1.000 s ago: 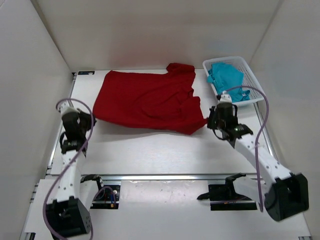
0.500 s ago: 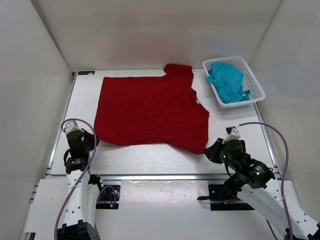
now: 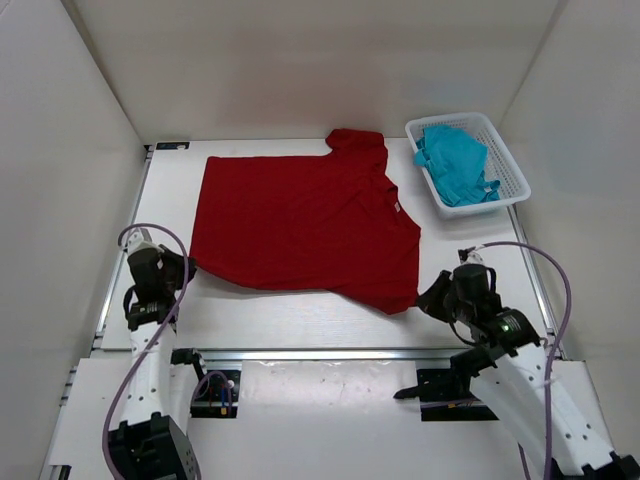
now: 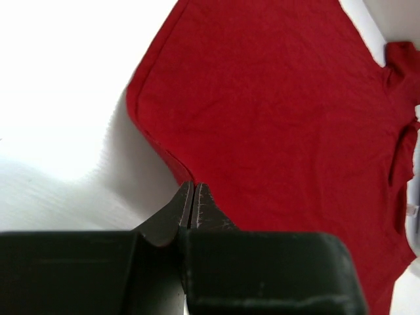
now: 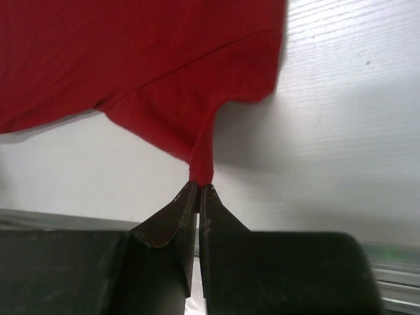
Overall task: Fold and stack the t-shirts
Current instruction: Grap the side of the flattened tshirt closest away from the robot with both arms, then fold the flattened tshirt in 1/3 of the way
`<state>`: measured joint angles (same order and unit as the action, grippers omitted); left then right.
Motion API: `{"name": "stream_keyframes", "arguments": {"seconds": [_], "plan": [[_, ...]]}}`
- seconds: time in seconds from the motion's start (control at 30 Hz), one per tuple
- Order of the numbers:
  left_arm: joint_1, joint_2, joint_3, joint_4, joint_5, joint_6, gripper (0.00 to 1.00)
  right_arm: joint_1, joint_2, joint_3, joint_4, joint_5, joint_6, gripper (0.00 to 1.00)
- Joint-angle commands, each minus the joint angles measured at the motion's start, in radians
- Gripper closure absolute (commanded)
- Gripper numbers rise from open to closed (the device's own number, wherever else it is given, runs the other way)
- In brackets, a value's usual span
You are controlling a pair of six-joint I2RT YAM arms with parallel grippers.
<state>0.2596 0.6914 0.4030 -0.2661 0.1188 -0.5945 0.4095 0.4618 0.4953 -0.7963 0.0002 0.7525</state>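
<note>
The dark red t-shirt [image 3: 300,220] lies spread flat on the white table, one sleeve at the far edge. My left gripper [image 3: 186,268] is shut on its near left hem corner [image 4: 172,161]. My right gripper [image 3: 428,299] is shut on its near right corner, which is drawn into a thin strip [image 5: 203,161]. The teal-blue t-shirt [image 3: 455,162] lies crumpled in the white mesh basket [image 3: 508,160] at the far right. The lavender shirt is out of view.
White walls close in the table on the left, back and right. A metal rail [image 3: 330,353] runs along the table's near edge, with the arm bases behind it.
Both grippers pulled the red shirt's near corners toward the near edge, spreading it flat. In the last half second both moved slightly back, the right a little outward.
</note>
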Motion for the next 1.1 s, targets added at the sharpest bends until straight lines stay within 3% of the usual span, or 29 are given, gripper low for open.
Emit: {"name": "stream_keyframes", "arguments": {"seconds": [0.0, 0.2, 0.37, 0.5, 1.07], "plan": [[-0.028, 0.034, 0.005, 0.105, 0.021, -0.047, 1.0, -0.072, 0.136, -0.001, 0.165, -0.135, -0.105, 1.0], [-0.031, 0.17, -0.029, 0.203, -0.059, -0.079, 1.0, -0.112, 0.406, 0.113, 0.391, -0.059, -0.203, 1.0], [0.021, 0.289, -0.009, 0.255, -0.008, -0.14, 1.0, -0.182, 0.691, 0.282, 0.535, -0.089, -0.239, 1.0], [0.009, 0.402, 0.084, 0.313, -0.033, -0.165, 1.0, -0.23, 0.863, 0.467, 0.563, -0.074, -0.277, 1.0], [0.009, 0.798, 0.353, 0.381, -0.004, -0.146, 0.97, -0.27, 1.287, 0.854, 0.571, -0.106, -0.332, 1.0]]}}
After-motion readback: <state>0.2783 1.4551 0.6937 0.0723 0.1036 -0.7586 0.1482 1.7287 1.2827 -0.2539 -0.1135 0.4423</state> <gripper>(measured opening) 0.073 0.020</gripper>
